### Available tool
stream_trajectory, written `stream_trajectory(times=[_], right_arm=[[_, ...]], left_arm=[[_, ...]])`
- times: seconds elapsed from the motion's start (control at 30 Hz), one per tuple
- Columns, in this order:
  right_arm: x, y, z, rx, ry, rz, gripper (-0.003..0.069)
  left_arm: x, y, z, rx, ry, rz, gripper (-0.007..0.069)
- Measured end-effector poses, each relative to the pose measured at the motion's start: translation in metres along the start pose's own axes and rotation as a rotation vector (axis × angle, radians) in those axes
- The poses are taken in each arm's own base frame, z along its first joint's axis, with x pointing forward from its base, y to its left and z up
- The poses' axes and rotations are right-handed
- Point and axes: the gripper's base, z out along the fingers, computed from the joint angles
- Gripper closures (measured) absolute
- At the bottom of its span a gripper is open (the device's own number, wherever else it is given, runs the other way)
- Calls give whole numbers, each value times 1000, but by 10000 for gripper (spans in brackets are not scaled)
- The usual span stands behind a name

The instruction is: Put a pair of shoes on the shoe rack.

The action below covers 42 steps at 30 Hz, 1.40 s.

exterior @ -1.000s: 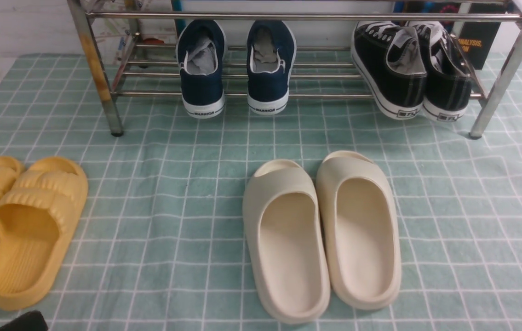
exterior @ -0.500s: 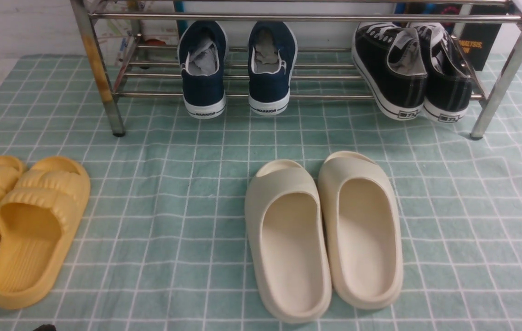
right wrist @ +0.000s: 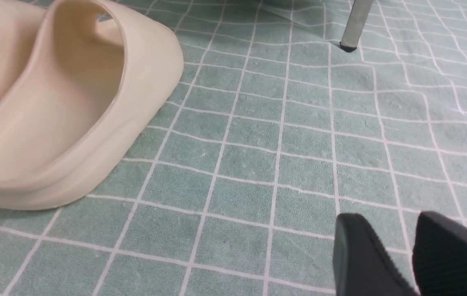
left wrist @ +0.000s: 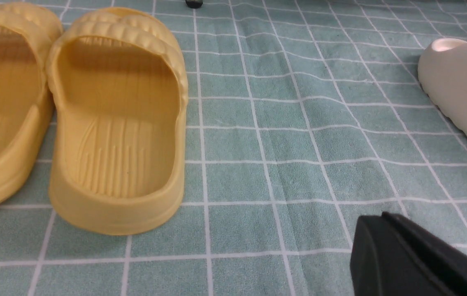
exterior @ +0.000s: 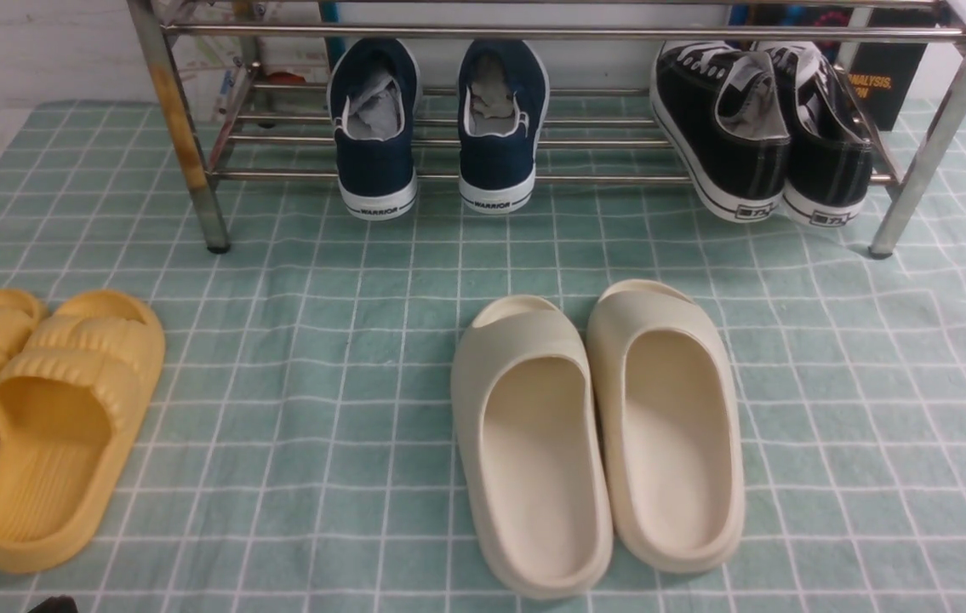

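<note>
The pair of shoes, two navy slip-ons with white soles, stands on the low rail of the shoe rack. The left shoe and the right shoe have their heels toward me, a little apart. My left gripper is shut with nothing in it. It hangs low over the cloth, beside the yellow slides, and only its dark tip shows at the front view's bottom edge. My right gripper stands open and empty over bare cloth, to the right of the cream slides. Both are far from the rack.
Black lace-up sneakers sit on the rack's right end. Cream slides lie mid-cloth and yellow slides at the left. A rack leg stands ahead of my right gripper. Green checked cloth covers the floor.
The dark tip of my left gripper has drawn back toward the bottom edge of the front view. The shoes and slides have stayed put.
</note>
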Motion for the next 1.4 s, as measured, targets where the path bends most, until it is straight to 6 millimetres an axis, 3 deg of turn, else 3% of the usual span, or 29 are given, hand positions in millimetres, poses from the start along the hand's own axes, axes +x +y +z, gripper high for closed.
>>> stream_trajectory(times=[0.37,1.4], right_arm=[[0,0,0,0,0,0,420],[0,0,0,0,0,0,420]], left_arm=[[0,4,0,-81,-6,-38,638],[0,4,0,-81,-6,-38,638]])
